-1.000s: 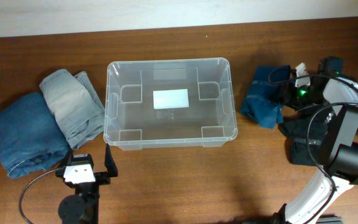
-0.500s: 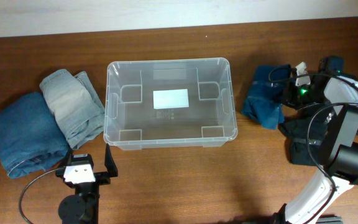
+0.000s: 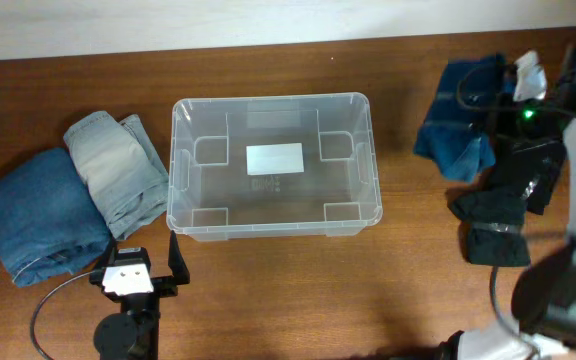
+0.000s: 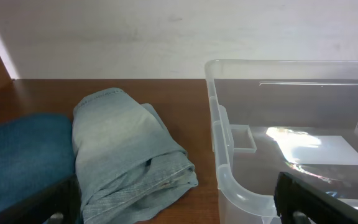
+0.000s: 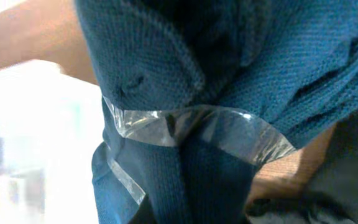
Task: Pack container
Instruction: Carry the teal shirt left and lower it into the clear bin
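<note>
Right tool (image 5: 185,124), pinching the blue knit garment (image 3: 460,128) right of the container (image 3: 268,100), should lift it over the rim before releasing inside; left tool (image 3: 140,265) spread, idle near the container's front.

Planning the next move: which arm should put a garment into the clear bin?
Right. The right pincer is shut on the dark blue knit garment beside the rectangular clear plastic bin; the left pincer sits open and empty.

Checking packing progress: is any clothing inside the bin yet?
No: the bin floor shows only its white label, and the blue garment is off to its right.
</note>
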